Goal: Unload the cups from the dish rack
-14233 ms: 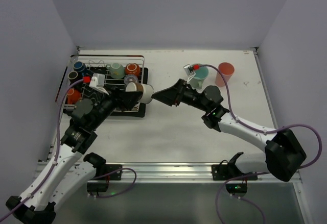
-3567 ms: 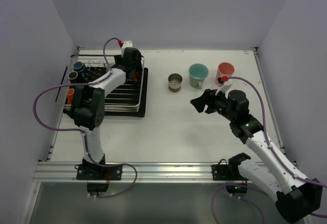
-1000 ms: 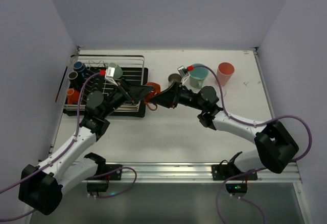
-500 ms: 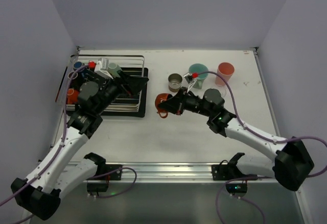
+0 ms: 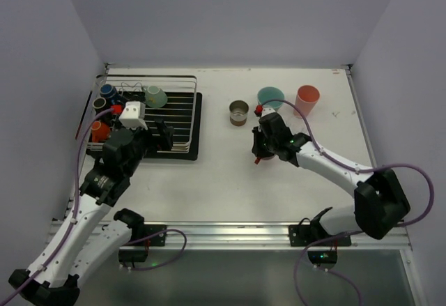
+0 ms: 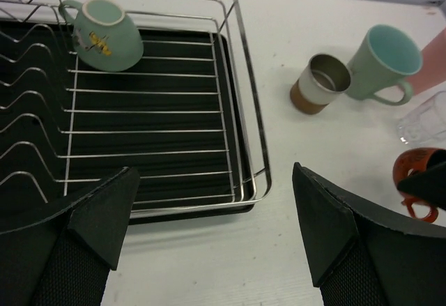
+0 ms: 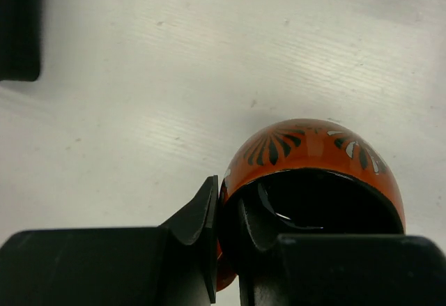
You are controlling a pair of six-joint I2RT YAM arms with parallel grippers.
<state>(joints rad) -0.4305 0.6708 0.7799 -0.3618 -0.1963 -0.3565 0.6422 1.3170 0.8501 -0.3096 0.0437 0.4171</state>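
In top view, four cups (image 5: 106, 90) seen in the dish rack (image 5: 180, 121); from left wrist, only one teal mug (image 6: 104, 34), beyond the wide, empty left jaws. From right wrist: orange cup (image 7: 310, 154) rim pinched between right jaws.

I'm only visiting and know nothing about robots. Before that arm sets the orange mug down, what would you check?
1. Right gripper has the orange mug by its rim, one finger inside and one outside: ok.
2. Mug bottom touching the table: cannot tell.
3. Table around the mug bare in the right wrist view: ok.
4. Gap to the clear glass close beside the mug: cannot tell.
5. Left gripper open and empty: ok.
6. Dish rack emptied of cups: not ok, a teal mug lies in it.
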